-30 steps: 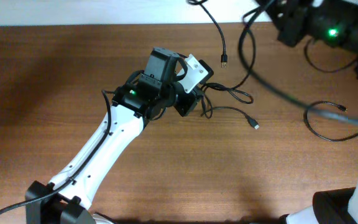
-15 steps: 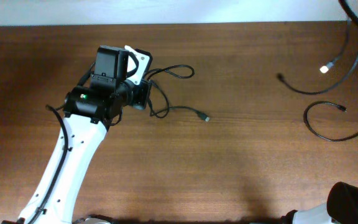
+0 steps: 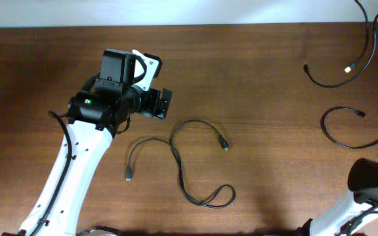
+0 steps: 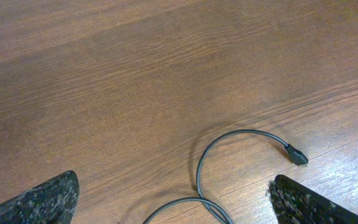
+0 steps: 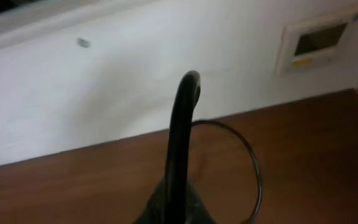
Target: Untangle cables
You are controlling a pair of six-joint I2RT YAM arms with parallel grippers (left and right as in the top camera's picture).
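Cables: two on the table (image 3: 274,183), a third held up by the right gripper. The middle cable (image 4: 241,131) lies loose mid-table, just below and right of the left gripper (image 3: 157,105). It crosses itself near the top and ends in a small loop toward the front edge. Two more are well apart at far right: a curved cable (image 3: 333,85) with a yellowish tip, held up, and an arc-shaped cable (image 3: 324,124) below it. None of the three touch.

Left gripper: jaws spread wide, empty, hovering to the upper left of the middle cable.

Right gripper (image 5: 171,208): jaws shut. Its wrist view is blurred, showing a thick black cord (image 5: 180,137) up the centre and a thin loop (image 5: 255,171) behind.

Step in hand, my read: lay the right gripper's cable down at far right. Keep clear of the arc-shaped cable.

Writing: none legible. The wall panel (image 5: 309,40) has a display and a yellow strip, too blurred to read.
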